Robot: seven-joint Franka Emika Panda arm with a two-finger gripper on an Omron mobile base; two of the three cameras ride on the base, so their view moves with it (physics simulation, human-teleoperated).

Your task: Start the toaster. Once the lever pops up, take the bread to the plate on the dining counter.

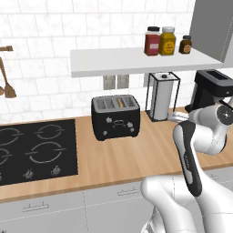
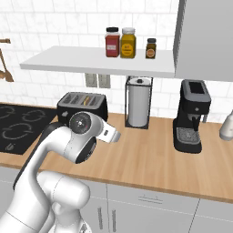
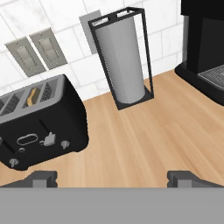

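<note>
The black toaster [image 1: 115,117] stands on the wood counter against the tiled wall, right of the stovetop. A tan edge of the bread [image 1: 120,103] shows in one of its top slots. In the hand view the toaster [image 3: 39,127] lies at the left with the bread [image 3: 33,97] in a slot and a small grey lever [image 3: 49,139] on its front. My gripper [image 3: 113,179] is open, with nothing between its wide-apart fingertips [image 3: 43,177]. It hovers over bare counter to the right of the toaster, apart from it. The plate and the dining counter are out of view.
A paper towel roll in a black wire holder [image 1: 161,95] stands right of the toaster, and a black coffee machine [image 1: 211,91] beyond it. A black stovetop [image 1: 36,150] fills the left. Jars [image 1: 160,41] sit on the shelf above. Outlets [image 3: 35,54] are on the wall.
</note>
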